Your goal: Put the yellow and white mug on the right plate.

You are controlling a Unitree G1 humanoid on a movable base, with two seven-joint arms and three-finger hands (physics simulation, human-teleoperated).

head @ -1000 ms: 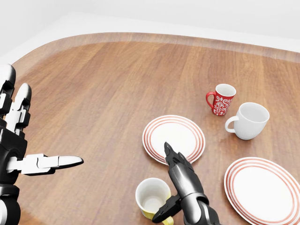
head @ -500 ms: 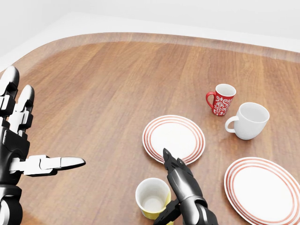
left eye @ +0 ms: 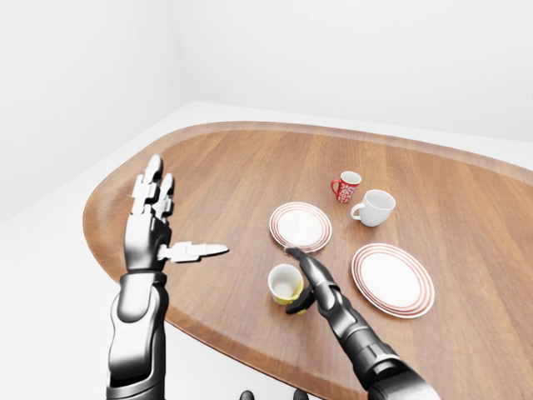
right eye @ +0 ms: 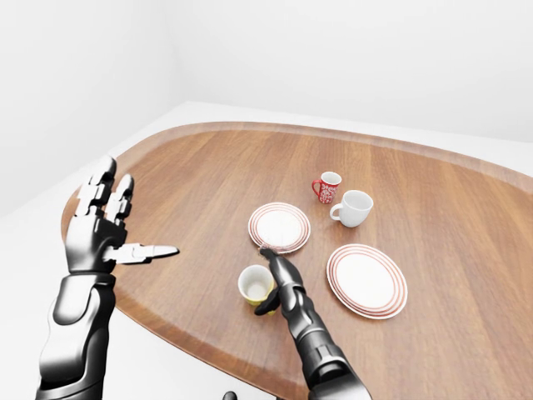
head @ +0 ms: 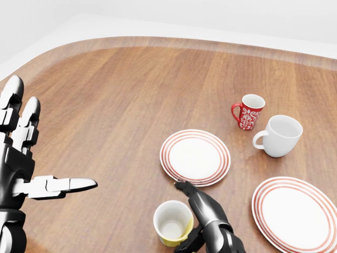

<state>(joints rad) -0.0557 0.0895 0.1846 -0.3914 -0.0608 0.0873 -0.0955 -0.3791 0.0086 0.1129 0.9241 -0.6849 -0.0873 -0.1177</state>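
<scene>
The yellow and white mug [head: 171, 224] stands upright near the bottom of the head view, below the left plate [head: 195, 156]. My right hand [head: 196, 211] lies against the mug's right side, its fingers [head: 189, 191] bent over toward the rim and its thumb low by the mug's base. The fingers do not close round the mug. The right plate [head: 295, 213], white with red rings, lies bare at the lower right. My left hand [head: 52, 137] is open and raised at the far left, holding nothing.
A red patterned mug [head: 248, 112] and a larger white mug [head: 279, 136] stand together above the right plate. The wooden table's rounded edge [left eye: 125, 267] runs close to my left arm.
My right hand has drawn back toward the bottom of the view, off the left plate, and its fingers have bent toward the mug. My left hand has barely moved.
</scene>
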